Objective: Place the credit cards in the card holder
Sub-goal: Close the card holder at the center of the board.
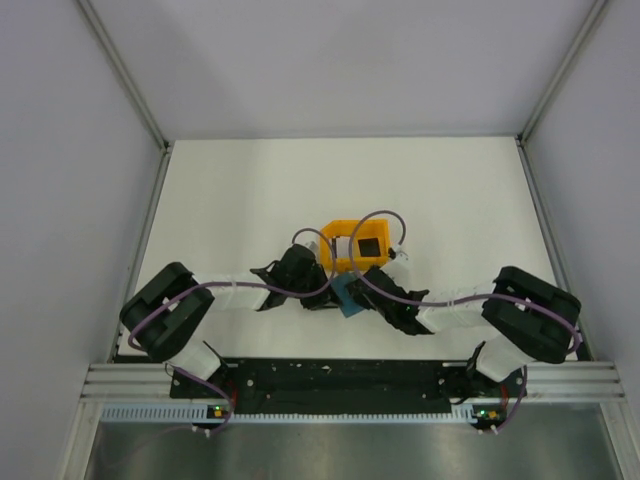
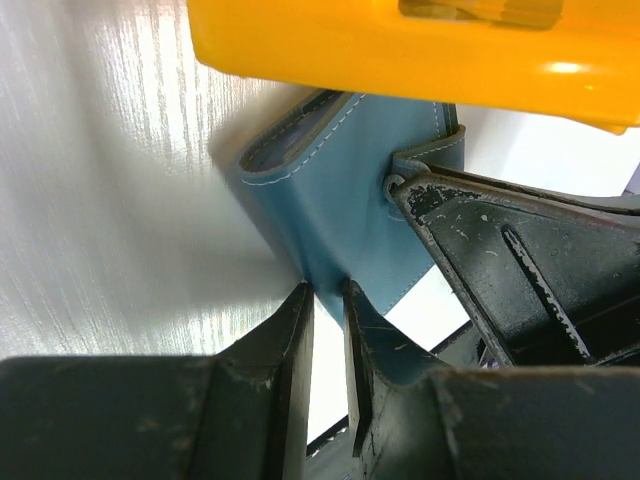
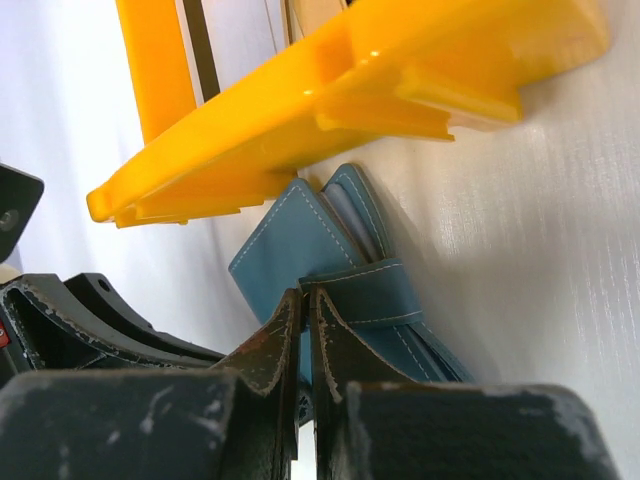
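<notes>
on the left, the left arm reaches in over the white table (image 1: 230, 190) toward the middle. its left gripper (image 2: 327, 292) is narrowed to a slim gap. the lower corner of the card holder (image 2: 340, 190) sits between the fingertips, so the jaws are nipping that corner.

the card holder is teal-blue with pale stitching. it is held between the two grippers just in front of the orange tray (image 2: 400, 50), on the robot's side of it. it is tilted up on edge, not lying flat. its open top edge points toward the tray wall and passes just under the tray's rim in the left wrist view.

in the top view a dark card of the credit cards (image 1: 370, 245) lies inside the tray, apart from the holder. the other cards show only as thin edges in the wrist views, too little to count.

to the right, the right gripper (image 3: 305, 297) has its fingers pressed together with barely a slit between them. they are pinched on a thin flap at the holder's side edge. the leather curls around their tips in the left wrist view. the right arm stretches back from there to the right side of the table.
</notes>
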